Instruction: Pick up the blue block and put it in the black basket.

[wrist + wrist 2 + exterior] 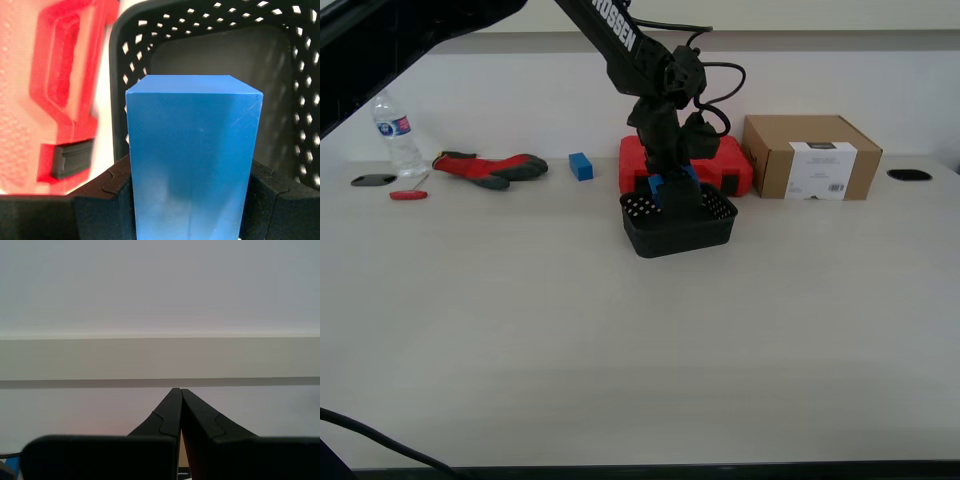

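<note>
My first gripper [672, 188] is shut on the blue block [658, 185], a bright blue brick, and holds it just over the black basket [678, 232] at the table's far middle. In the first wrist view the blue block [192, 155] stands between my two black fingers [107, 197], with the mesh basket [280, 55] right behind it. My second gripper [178, 392] is shut and empty, and it faces a bare wall. It does not show in the exterior view.
A red tool case [730, 165] lies right behind the basket, with a cardboard box [810, 156] at its right. A small blue cube [581, 166], a red and grey glove [490, 167], a water bottle [396, 132] and a red tool [408, 195] lie far left.
</note>
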